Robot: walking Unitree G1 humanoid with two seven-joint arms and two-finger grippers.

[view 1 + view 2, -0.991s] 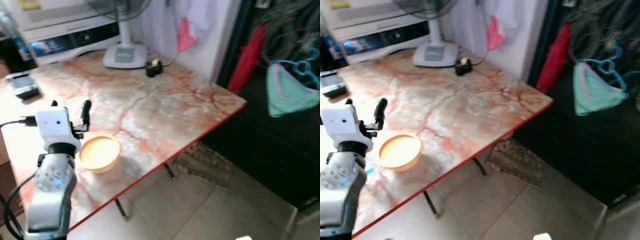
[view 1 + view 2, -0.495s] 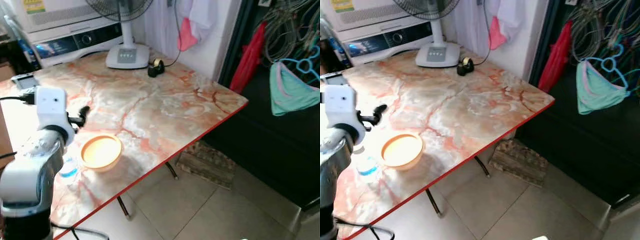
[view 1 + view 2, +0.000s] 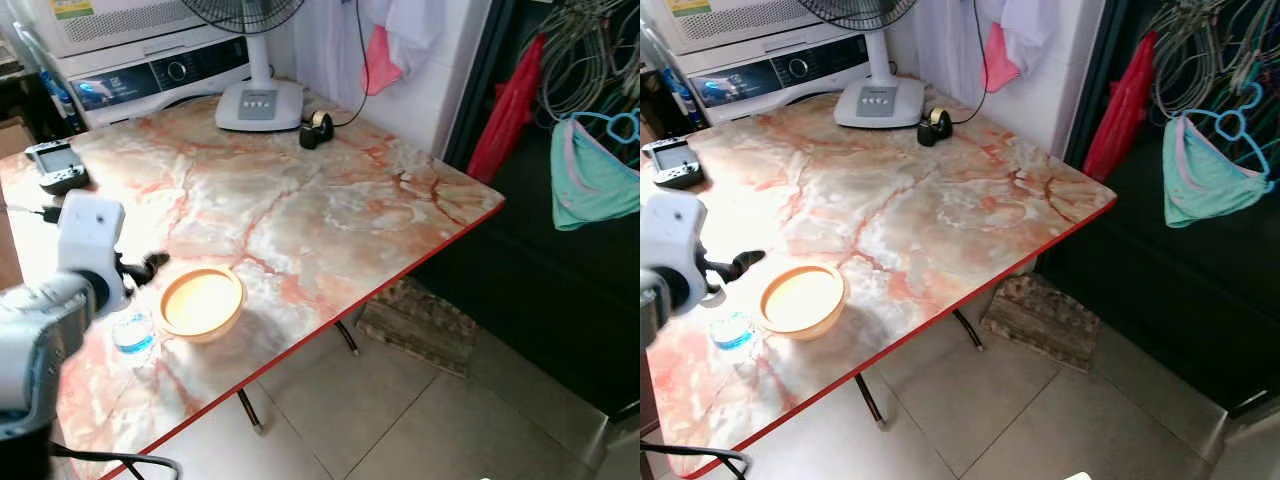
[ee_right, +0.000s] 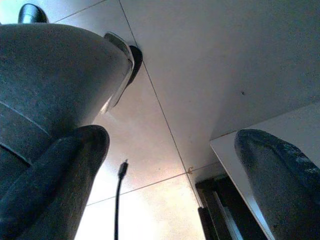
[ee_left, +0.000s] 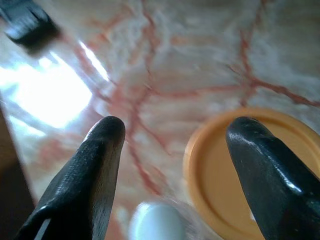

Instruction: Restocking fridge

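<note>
A small clear water bottle (image 3: pixel 133 335) with a blue label and white cap (image 5: pixel 155 222) stands on the marble table (image 3: pixel 330 210), just left of an orange bowl (image 3: pixel 201 303). My left gripper (image 5: pixel 177 130) hovers open above the bottle and the bowl's rim (image 5: pixel 200 150), holding nothing. From the head camera its white wrist block (image 3: pixel 90 240) sits above the bottle, with one black finger (image 3: pixel 150 265) pointing toward the bowl. My right gripper (image 4: pixel 170 165) hangs open beside my leg (image 4: pixel 45 75), over floor tiles.
A fan base (image 3: pixel 260 105), a black tape roll (image 3: pixel 318 130) and a washing machine (image 3: pixel 150 75) are at the table's far side. A black handheld device (image 3: pixel 55 165) lies far left. Clothes on hangers (image 3: pixel 595 180) hang right; a mat (image 3: pixel 420 325) lies under the table's red edge.
My left arm has drawn back to the left and lower, uncovering the water bottle beside the bowl. The head camera has shifted slightly. Bowl and bottle stay put.
</note>
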